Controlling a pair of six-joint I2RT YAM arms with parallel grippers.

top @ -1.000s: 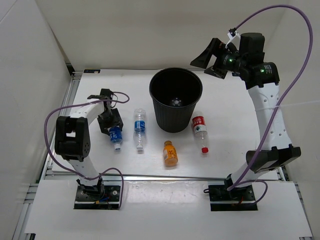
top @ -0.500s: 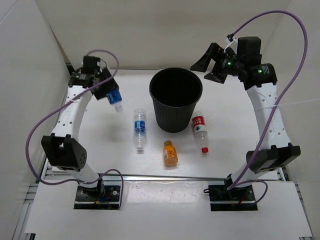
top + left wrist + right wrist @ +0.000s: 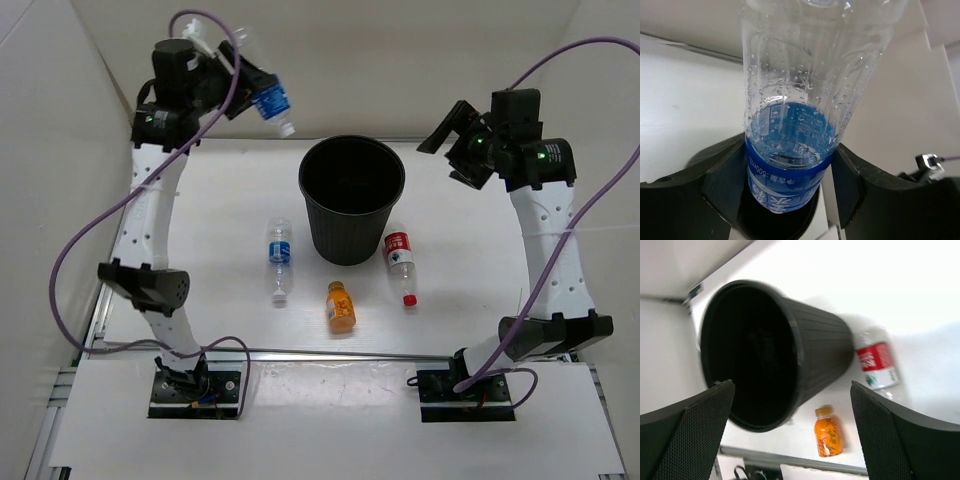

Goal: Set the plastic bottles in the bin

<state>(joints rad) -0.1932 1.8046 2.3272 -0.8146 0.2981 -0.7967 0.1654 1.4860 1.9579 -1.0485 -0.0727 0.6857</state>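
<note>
Seen from above, the left pincer (image 3: 255, 92) is raised and clamped on a blue-labelled bottle (image 3: 272, 103), with the bin (image 3: 345, 240) lower down to its right. The right pincer (image 3: 455, 150) hangs with its fingers apart just right of the bin, above a table (image 3: 220, 200) where a second blue-labelled bottle (image 3: 280, 256), a red-labelled bottle (image 3: 401, 262) and an orange bottle (image 3: 341, 306) lie. The left wrist view shows black fingers (image 3: 715, 185) pressing both sides of the clear bottle at its label. The right wrist view shows fingers (image 3: 690, 435) spread wide, with the bin beyond them and the red-labelled and orange bottles beside its wall.
</note>
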